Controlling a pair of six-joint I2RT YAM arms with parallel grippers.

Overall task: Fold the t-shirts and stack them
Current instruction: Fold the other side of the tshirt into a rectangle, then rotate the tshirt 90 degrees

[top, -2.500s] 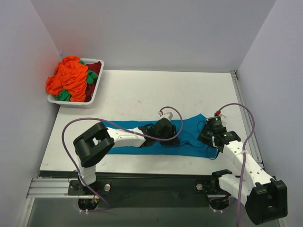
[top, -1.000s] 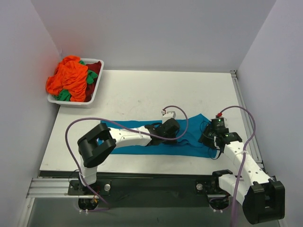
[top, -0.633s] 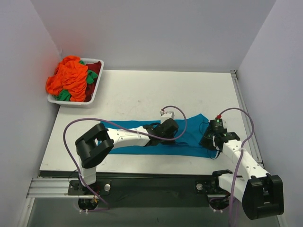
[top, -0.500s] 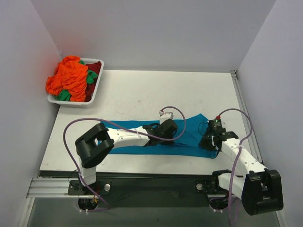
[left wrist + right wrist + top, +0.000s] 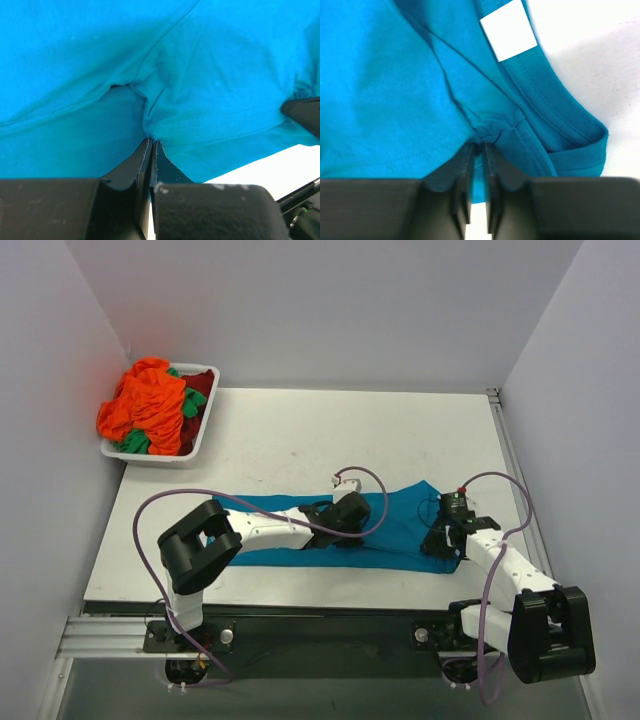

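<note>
A teal-blue t-shirt lies folded into a long band across the near part of the table. My left gripper sits on its middle, shut on a pinched fold of the cloth. At the shirt's right end, by the collar with its white label, my right gripper is closing on bunched teal cloth. Other t-shirts, bright orange, green and dark red, are heaped in the tray.
A white plastic tray stands at the table's far left corner against the left wall. Purple cables loop over both arms. The table's right edge runs close to my right arm.
My right gripper is still closing at the shirt's collar end and its arm drew slightly toward the near edge. The left gripper has closed and shifted a little to the left.
</note>
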